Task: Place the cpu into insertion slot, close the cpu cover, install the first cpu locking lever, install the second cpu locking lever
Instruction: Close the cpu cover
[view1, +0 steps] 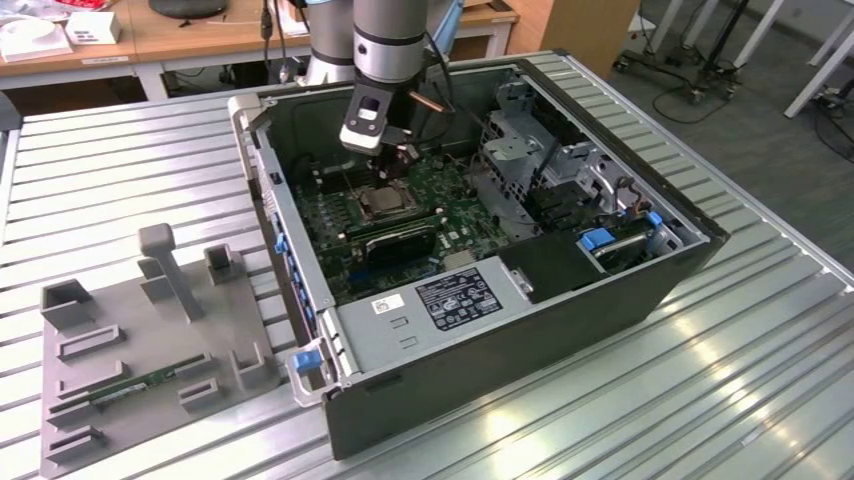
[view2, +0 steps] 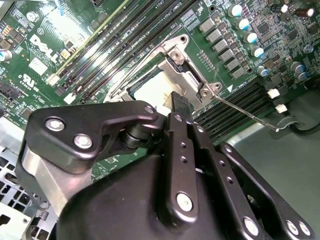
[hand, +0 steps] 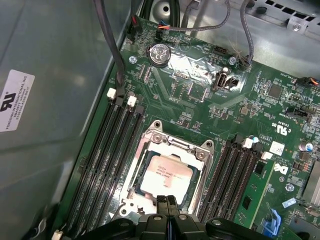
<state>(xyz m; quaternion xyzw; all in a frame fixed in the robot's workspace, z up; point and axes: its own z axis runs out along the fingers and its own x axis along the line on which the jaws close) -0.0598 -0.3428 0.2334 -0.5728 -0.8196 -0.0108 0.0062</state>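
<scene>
The cpu (hand: 167, 175) lay seated beneath the lowered cover (hand: 175, 146); the tool (hand: 167, 200), pinched narrow and empty, hovered at its edge, one lever (view2: 245, 112) seemingly unlatched.

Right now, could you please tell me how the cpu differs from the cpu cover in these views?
The cpu is a solid, pale square plate with print; the cpu cover is a silvery open frame. The cpu is smaller and sits inside the cpu cover's cut-out. Both are square, metallic and lie flat on the green motherboard.
</scene>
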